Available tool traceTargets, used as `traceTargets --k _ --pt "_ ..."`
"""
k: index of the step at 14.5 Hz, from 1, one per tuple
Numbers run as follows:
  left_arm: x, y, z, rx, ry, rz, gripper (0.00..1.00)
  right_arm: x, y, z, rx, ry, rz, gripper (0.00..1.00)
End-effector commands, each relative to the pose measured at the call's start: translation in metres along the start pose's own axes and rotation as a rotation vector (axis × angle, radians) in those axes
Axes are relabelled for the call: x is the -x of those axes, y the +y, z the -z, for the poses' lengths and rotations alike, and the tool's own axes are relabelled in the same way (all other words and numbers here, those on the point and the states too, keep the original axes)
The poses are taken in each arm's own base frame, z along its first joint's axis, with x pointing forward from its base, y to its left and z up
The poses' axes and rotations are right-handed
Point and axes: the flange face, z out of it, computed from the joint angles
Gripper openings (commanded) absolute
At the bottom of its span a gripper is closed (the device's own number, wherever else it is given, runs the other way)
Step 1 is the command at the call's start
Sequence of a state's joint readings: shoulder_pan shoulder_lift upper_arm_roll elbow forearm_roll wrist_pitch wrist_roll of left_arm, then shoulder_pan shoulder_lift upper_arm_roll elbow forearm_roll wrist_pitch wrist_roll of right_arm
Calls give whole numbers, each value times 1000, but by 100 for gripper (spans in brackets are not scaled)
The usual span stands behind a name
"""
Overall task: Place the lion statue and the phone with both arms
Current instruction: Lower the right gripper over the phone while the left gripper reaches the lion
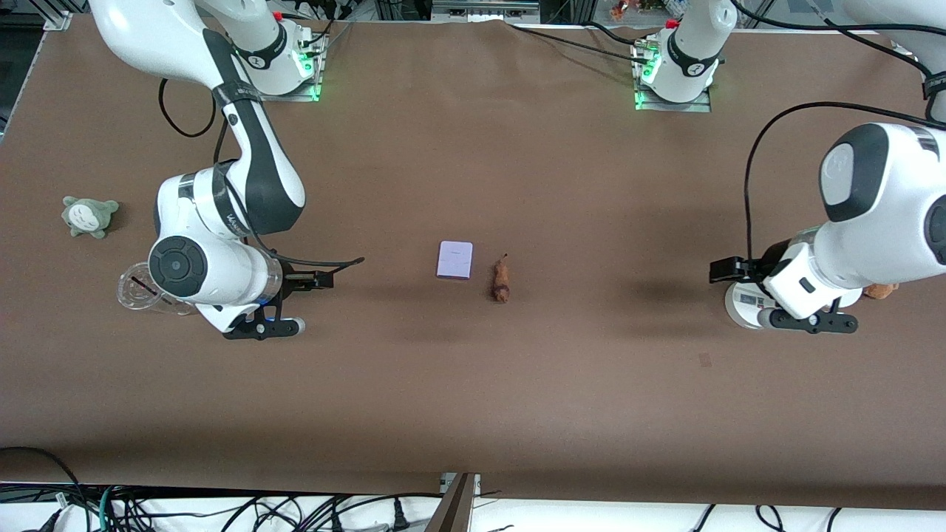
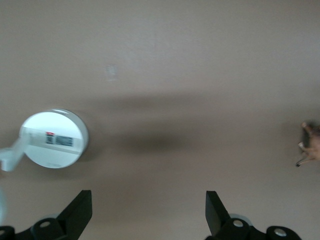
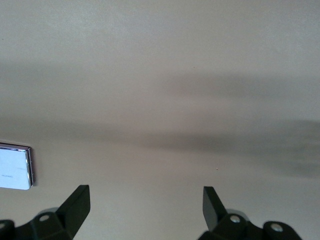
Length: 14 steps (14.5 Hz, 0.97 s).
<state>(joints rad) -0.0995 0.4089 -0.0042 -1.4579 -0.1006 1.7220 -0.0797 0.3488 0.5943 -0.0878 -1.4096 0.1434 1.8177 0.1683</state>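
Note:
The phone (image 1: 454, 260), flat and pale lavender, lies at the middle of the brown table. The lion statue (image 1: 501, 281), small and orange-brown, lies right beside it toward the left arm's end. My right gripper (image 1: 324, 279) hovers open and empty over bare table between a clear cup and the phone. In the right wrist view (image 3: 146, 196) the phone's corner (image 3: 15, 166) shows at the edge. My left gripper (image 1: 729, 269) hovers open and empty over a white stand. In the left wrist view (image 2: 148, 201) the lion (image 2: 311, 145) shows at the edge.
A white round-based stand (image 1: 743, 304) sits under the left hand and shows in the left wrist view (image 2: 54, 139). A brown plush (image 1: 881, 290) peeks out beside it. A clear cup (image 1: 139, 288) lies under the right arm. A grey-green plush (image 1: 90, 216) sits near that table end.

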Motion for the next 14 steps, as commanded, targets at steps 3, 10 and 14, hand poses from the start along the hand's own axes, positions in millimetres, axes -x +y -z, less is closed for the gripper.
traceTargets --k 3,10,14 --pt "2 133 -46 8 -13 120 100 0 1 -3 2 -8 -12 100" --pt "-16 285 -175 39 93 204 100 -7 0 -20 39 6 1 100" --pt "-6 333 -248 62 148 236 100 -2 -36 -32 55 12 -59 100"
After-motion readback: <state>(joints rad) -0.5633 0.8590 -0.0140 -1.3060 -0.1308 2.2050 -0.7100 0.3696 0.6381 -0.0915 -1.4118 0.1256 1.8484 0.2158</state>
